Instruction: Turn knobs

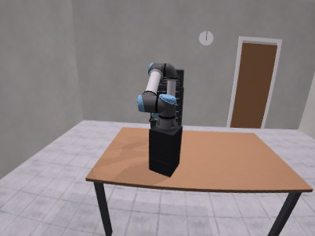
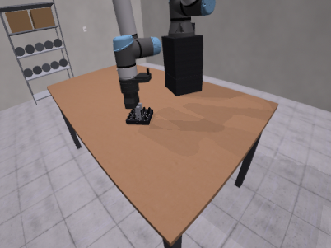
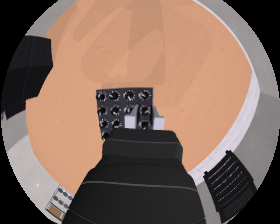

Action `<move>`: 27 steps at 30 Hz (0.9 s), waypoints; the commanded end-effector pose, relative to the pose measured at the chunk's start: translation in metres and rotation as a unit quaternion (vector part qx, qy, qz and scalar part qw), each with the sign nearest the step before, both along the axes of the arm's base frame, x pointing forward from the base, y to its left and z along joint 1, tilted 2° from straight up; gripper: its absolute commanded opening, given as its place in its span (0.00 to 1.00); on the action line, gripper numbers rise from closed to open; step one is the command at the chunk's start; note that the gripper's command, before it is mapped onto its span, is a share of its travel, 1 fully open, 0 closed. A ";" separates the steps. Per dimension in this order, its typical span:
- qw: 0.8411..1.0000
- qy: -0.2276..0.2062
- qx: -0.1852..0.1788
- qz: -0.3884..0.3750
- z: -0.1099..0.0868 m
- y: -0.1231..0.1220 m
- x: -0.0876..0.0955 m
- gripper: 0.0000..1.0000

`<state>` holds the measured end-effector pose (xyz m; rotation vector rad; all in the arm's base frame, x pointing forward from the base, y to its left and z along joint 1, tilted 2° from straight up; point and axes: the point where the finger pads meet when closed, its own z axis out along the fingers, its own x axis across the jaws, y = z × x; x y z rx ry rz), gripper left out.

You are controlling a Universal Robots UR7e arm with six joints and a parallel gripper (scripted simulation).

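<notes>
The knob box [image 2: 142,118] is a small black box with a grid of dark knobs, standing on the wooden table left of the middle. It also shows in the wrist view [image 3: 125,111], partly covered by my gripper body. My gripper [image 2: 139,108] points straight down over the box with its light grey fingertips low among the knobs, near the box's edge closest to the camera. The fingers stand partly open, one on each side of a knob. The knob names and white lines are too small to read. In the top view the box and gripper are hidden behind the arm's base.
The tall black pedestal [image 2: 184,64] carrying the arm stands on the table behind the box. A metal shelf [image 2: 38,49] with boxes and discs stands off the table at the far left. The table edges are far from the box.
</notes>
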<state>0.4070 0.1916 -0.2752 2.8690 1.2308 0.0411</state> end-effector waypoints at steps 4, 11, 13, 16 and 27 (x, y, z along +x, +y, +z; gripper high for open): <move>1.000 -0.001 0.000 0.000 0.000 0.000 0.001 0.46; 1.000 -0.001 0.000 0.000 0.000 0.000 0.001 0.30; 1.000 -0.001 0.000 0.000 0.000 0.000 0.001 0.30; 1.000 -0.001 0.000 0.000 0.000 0.000 0.001 0.30; 1.000 -0.001 0.000 0.000 0.000 0.000 0.001 0.30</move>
